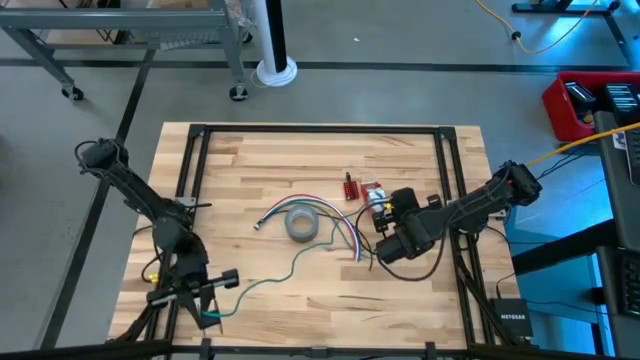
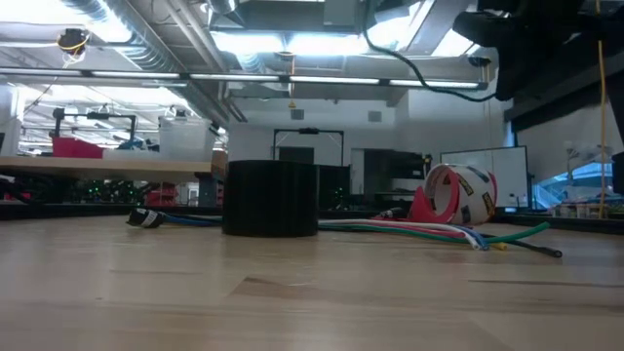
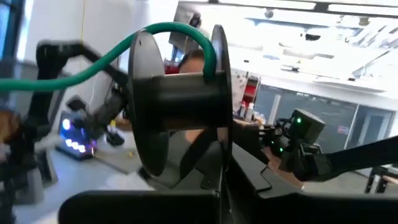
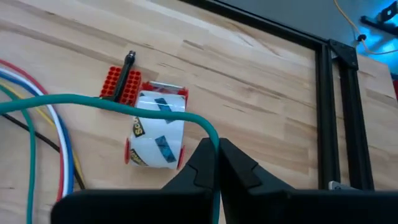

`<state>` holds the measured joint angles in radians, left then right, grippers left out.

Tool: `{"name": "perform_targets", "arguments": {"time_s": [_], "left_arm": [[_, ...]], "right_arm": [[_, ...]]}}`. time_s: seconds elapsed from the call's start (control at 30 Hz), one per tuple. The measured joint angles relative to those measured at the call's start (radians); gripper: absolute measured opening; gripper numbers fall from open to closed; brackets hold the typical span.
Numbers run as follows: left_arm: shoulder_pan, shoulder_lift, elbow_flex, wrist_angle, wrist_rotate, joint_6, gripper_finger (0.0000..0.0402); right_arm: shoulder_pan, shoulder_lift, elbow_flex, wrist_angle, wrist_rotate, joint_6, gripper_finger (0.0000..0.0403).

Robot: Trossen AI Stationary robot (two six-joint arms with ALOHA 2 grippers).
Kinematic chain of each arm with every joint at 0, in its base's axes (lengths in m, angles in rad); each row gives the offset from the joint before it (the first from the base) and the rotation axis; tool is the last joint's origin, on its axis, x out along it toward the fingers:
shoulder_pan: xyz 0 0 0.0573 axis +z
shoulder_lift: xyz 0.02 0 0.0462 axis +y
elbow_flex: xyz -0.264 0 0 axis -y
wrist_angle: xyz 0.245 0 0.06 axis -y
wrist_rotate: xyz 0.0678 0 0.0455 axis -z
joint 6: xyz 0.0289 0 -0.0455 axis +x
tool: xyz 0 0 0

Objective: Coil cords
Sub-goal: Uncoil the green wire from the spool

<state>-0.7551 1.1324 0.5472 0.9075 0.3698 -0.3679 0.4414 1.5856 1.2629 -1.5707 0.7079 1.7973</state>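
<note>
- The wooden counter (image 1: 260,160) carried everything, framed by black rails, with the left arm at its near left corner and the right arm reaching in from the right.
- The left gripper (image 1: 205,290) was closed on a black spool (image 3: 180,106), which it held above the near left part of the counter; the green cord (image 1: 290,268) lay over the spool's core.
- The right gripper (image 4: 214,155), right of centre, was pinched shut on the same green cord, which ran between its fingertips.
- A grey roll of tape (image 1: 301,224) sat at the centre, with a bundle of coloured wires (image 1: 340,225) arcing round its far and right sides.
- A clear tape dispenser (image 4: 157,132) and a red toothed clip (image 4: 121,84) lay just beside the right gripper, on its far side.
- The cord looked light, limp and smooth, so it would likely sag and slip; a pinch close to the spool, kept taut, seemed the best hold.
</note>
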Motion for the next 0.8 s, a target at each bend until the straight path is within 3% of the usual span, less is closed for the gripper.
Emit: {"name": "perform_targets", "arguments": {"time_s": [0.2, 0.5, 0.63, 0.8], "left_arm": [[0.004, 0.000, 0.000, -0.118, -0.079, -0.147, 0.0000], [0.053, 0.000, 0.000, -0.476, -0.404, -0.138, 0.0000], [0.087, 0.000, 0.000, -0.576, -0.430, -0.149, 0.0000], [0.110, 0.000, 0.000, -0.586, -0.430, -0.111, 0.0000]], "right_arm": [[0.004, 0.000, 0.000, 0.003, -0.012, -0.003, 0.0008], [0.004, 0.000, 0.000, 0.064, -0.100, -0.092, 0.0008], [0.004, 0.000, 0.000, 0.090, -0.131, -0.125, 0.0013], [0.003, 0.000, 0.000, 0.137, -0.180, -0.130, 0.0042]]}}
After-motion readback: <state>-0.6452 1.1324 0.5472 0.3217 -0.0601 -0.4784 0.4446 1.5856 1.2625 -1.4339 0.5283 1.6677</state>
